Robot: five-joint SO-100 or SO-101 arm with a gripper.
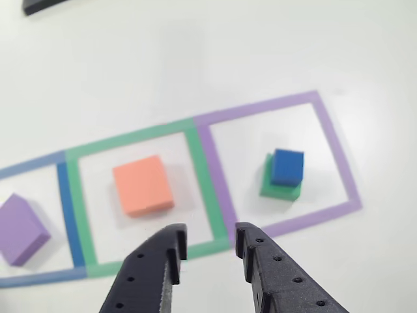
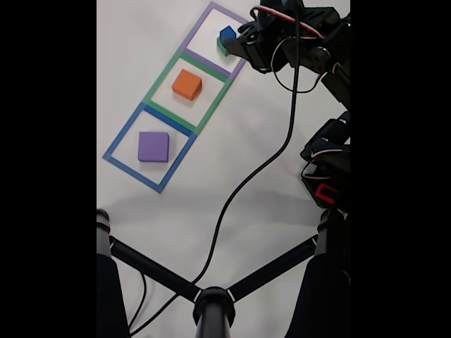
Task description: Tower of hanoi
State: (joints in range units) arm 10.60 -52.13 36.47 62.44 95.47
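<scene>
A small blue cube (image 1: 287,167) sits on top of a green block (image 1: 277,188) inside the purple tape square (image 1: 339,147). A salmon-orange block (image 1: 143,185) lies in the green tape square (image 1: 75,195), and the purple block (image 1: 21,229) rests in the blue tape square (image 1: 65,215). My gripper (image 1: 210,242) is open with nothing between its black fingers, hovering near the front edge of the tape row between the orange block and the stacked pair. In the fixed view the gripper (image 2: 243,44) is just right of the blue cube (image 2: 227,34), with the orange block (image 2: 187,84) and purple block (image 2: 153,146) further down.
A white table top (image 1: 195,59) carries the tape row. A black cable (image 2: 261,169) runs across the table from the arm (image 2: 310,35) to a black tripod stand (image 2: 211,303) at the bottom. A dark object (image 1: 42,5) lies at the far left corner.
</scene>
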